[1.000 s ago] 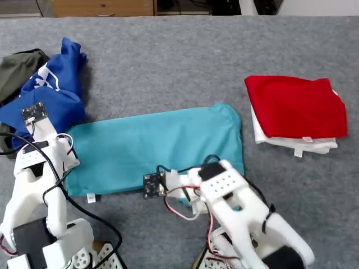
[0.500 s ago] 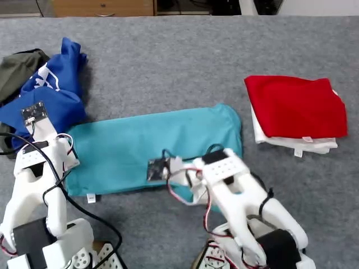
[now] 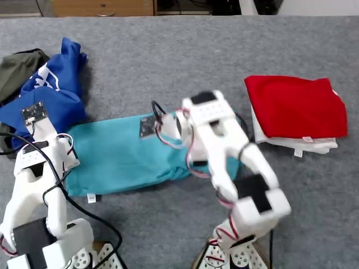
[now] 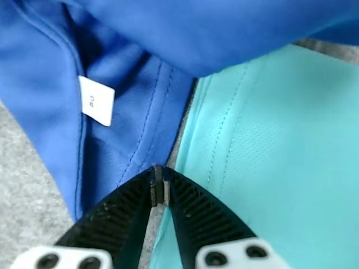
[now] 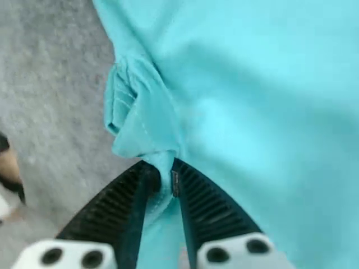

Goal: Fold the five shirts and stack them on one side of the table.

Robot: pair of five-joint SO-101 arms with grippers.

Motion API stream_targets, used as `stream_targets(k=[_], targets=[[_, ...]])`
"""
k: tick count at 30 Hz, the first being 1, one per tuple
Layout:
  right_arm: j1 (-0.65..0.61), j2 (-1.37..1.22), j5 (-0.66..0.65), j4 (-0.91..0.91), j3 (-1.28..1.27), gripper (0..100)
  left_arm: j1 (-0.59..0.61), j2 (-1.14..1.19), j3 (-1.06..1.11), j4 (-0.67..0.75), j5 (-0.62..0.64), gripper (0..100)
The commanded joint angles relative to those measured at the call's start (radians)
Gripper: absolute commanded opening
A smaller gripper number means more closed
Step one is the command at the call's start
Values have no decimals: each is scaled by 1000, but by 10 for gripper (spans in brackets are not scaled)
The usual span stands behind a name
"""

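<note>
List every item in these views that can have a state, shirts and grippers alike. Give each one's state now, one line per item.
teal shirt: spread on the table, one edge pinched up and bunched.
red shirt: folded, top of the stack.
white shirt: folded, under the red shirt.
blue shirt: unfolded, crumpled heap.
dark green shirt: unfolded, crumpled.
left gripper: shut, where the blue and teal shirts meet.
right gripper: shut on the teal shirt.

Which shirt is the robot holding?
Look at the middle of the grey table. The turquoise shirt lying there is pinched by the right end effector. Its neighbours are a dark blue shirt and a red shirt.
</note>
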State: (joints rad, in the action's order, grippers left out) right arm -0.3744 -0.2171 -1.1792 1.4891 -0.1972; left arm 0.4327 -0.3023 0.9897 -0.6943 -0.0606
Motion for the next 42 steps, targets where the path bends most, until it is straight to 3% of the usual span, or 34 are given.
stream_targets(k=[1,6,10,14,18,26,28,31,35,42], targets=[[-8,-173,-104,189,390,2,-14,-1,-40,0,-3,19],[-10,-444,-138,292,817,2,-14,-1,-40,0,-3,19],[-42,-585,-138,295,1010,2,-14,-1,-40,0,-3,19],[-108,-621,-126,295,1067,30,-14,-1,-40,0,-3,19],[-142,-604,-21,292,1098,186,-15,-1,-41,0,-3,19],[-28,-578,-8,299,1190,186,-15,-1,-41,2,-5,19],[25,-522,18,299,1139,143,-15,-1,-41,2,-5,19],[79,-394,29,299,952,0,-15,-1,-41,2,-9,19],[147,-206,31,247,598,2,-15,-1,-40,2,-34,19],[223,13,103,-104,74,3,-17,-1,-38,-2,-35,19]])
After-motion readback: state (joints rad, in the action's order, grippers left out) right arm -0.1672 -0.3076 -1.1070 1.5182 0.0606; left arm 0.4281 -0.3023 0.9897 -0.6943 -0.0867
